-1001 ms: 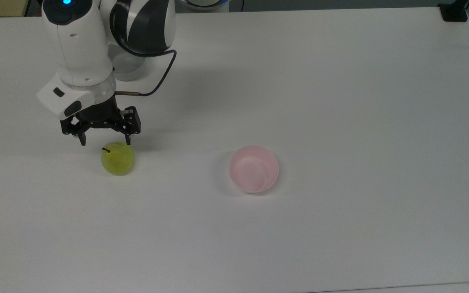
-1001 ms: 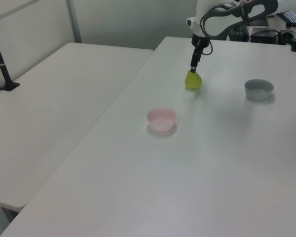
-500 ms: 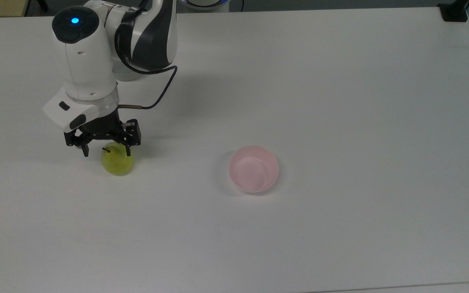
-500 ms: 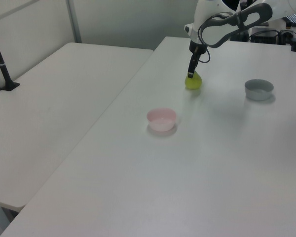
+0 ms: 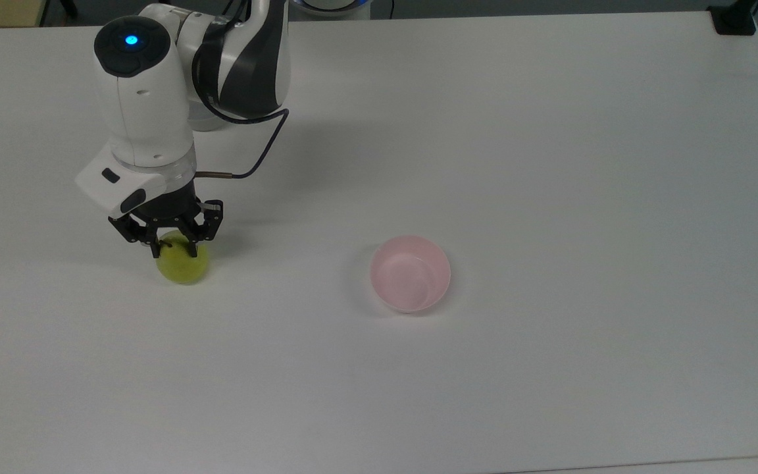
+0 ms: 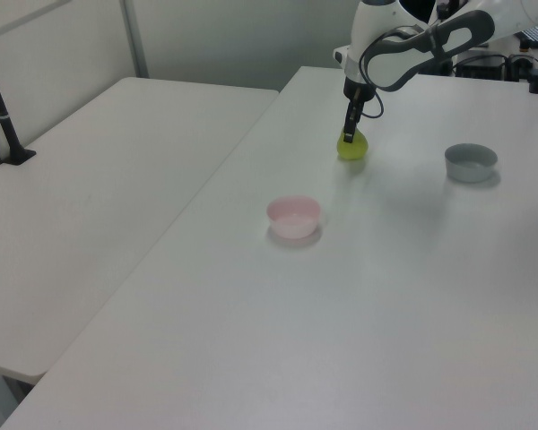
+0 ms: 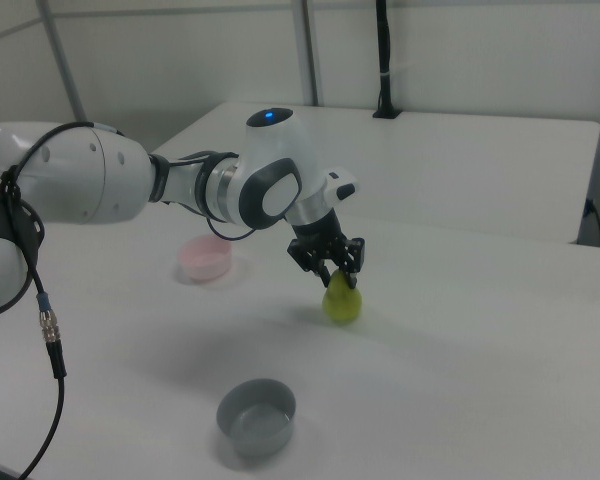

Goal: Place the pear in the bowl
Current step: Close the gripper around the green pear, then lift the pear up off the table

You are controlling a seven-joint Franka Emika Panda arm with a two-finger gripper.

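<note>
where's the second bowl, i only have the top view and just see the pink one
Observer: A grey bowl sits on the same table, near the right view's bottom edge, in front of the pear.
Operator: is it close to the pear
Observer: No, apart from it; in the left view it stands to the pear's right, well clear.
Operator: is the pear off the table yet
Observer: In the right view it rests on the table, with the gripper closed around its top; the pink bowl lies behind.
</note>
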